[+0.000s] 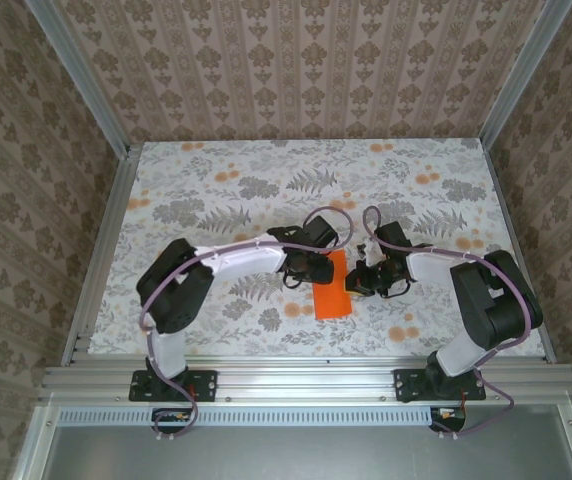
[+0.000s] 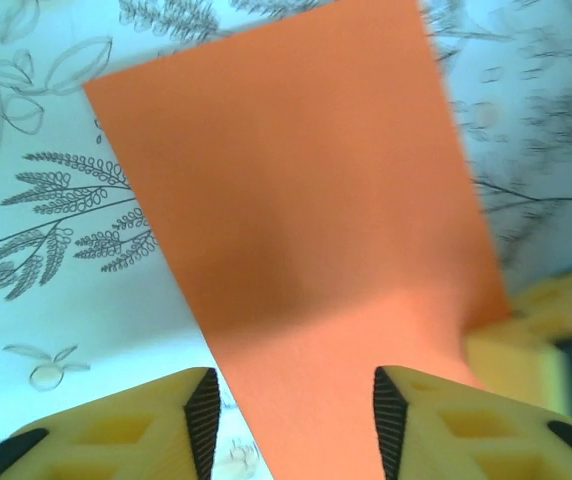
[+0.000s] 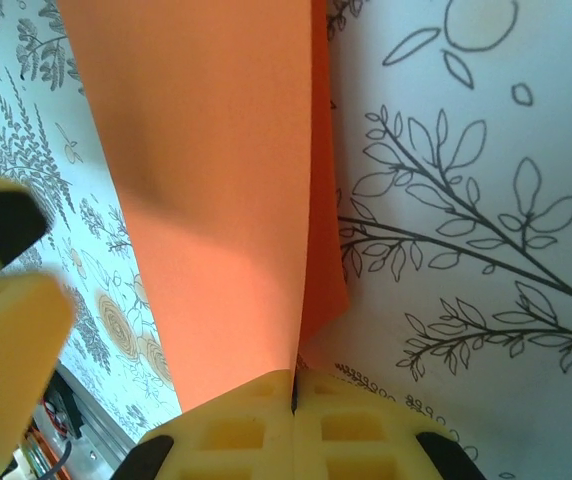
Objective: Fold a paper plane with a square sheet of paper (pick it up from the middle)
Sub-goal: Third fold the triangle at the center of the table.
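The square sheet of paper [image 1: 332, 288] is bright orange and folded into a narrow upright rectangle at the table's middle, between both grippers. In the left wrist view the paper [image 2: 296, 220] runs between the fingers of my left gripper [image 2: 296, 425], which stand apart. From above, my left gripper [image 1: 306, 268] is at the paper's left edge. My right gripper [image 3: 294, 392] is shut on the paper [image 3: 206, 200] at its near edge, where two layers show. In the top view my right gripper [image 1: 363, 280] is at the paper's right edge.
The table [image 1: 216, 190] has a floral cloth with pale orange blotches. Aluminium rails [image 1: 306, 375] run along the front edge and sides, and patterned walls close in the back and both sides. The other gripper's yellow finger [image 2: 536, 320] shows close at the right in the left wrist view.
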Motion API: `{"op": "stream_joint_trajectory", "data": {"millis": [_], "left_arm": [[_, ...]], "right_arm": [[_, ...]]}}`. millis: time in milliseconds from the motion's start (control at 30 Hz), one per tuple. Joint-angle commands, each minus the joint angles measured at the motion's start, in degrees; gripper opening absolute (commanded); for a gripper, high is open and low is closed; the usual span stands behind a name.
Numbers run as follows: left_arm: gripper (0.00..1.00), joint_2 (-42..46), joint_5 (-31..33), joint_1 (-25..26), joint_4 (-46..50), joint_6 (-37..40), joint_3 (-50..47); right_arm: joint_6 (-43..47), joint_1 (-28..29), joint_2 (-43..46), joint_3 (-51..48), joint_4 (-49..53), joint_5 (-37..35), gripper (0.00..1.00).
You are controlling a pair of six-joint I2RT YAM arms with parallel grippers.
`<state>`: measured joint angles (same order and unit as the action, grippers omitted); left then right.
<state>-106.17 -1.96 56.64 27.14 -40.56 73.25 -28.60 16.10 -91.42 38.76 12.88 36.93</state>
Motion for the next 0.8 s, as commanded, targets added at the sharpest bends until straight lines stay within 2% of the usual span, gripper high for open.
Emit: {"op": "stream_joint_trajectory", "data": {"millis": [0,67,200,333,767], "left_arm": [[0.51,6.74,5.52,2.76,-1.4,3.0,-4.05],[0.55,8.47,9.42,5.59,-2.17,5.46,-6.37],[0.59,6.64,16.57,12.58,1.46,9.75,-4.98],[0.6,3.4,19.84,17.0,1.83,11.11,-3.26],[0.7,-2.05,17.42,19.59,0.34,12.38,-0.06]], "right_arm": [[-1.85,-0.28,0.67,-0.44,-0.74,1.64,0.04],[-2.83,-0.28,0.71,-0.37,-0.88,1.99,0.04],[-4.67,-0.25,1.44,-0.2,-1.15,2.63,0.05],[-5.33,-0.28,2.12,0.26,-0.58,2.62,0.05],[-7.65,-0.28,1.25,0.97,-1.24,3.59,0.05]]}}
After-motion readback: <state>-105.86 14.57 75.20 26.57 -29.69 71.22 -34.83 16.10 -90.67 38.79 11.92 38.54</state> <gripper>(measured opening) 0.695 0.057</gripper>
